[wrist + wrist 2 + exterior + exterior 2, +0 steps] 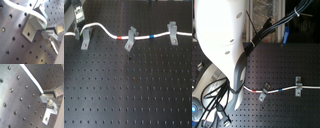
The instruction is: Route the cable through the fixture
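Gripper appearing to be pinching the cable at its fingertips, likely for steering it; squat clip, at the first exterior view's left, carrying the cable's arch; slanted clip, mid-row, touching the cable; fixture, at the first exterior view's right, standing upright with its fork pointing up, the cable's long axis running left-right across it.
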Available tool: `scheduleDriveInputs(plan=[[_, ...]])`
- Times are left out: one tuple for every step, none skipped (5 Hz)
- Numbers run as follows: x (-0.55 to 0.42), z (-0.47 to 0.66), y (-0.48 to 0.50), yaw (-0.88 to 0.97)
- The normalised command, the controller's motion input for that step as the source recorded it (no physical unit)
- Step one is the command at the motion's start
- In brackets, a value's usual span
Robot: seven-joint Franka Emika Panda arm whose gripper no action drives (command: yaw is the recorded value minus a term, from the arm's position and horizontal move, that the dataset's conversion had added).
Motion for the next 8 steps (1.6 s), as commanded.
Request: scheduleDriveInputs(plan=[[0.024, -0.10, -0.222, 0.03], [0.353, -0.09, 0.004, 0.01], [0.205, -0.14, 0.167, 0.00], [-0.038, -0.19, 0.094, 0.00], [-0.120, -0.23, 0.051, 0.00], [-0.119, -0.34, 0.080, 0.00], [0.031, -0.40, 0.121, 0.00], [0.026, -0.36, 0.090, 0.00]])
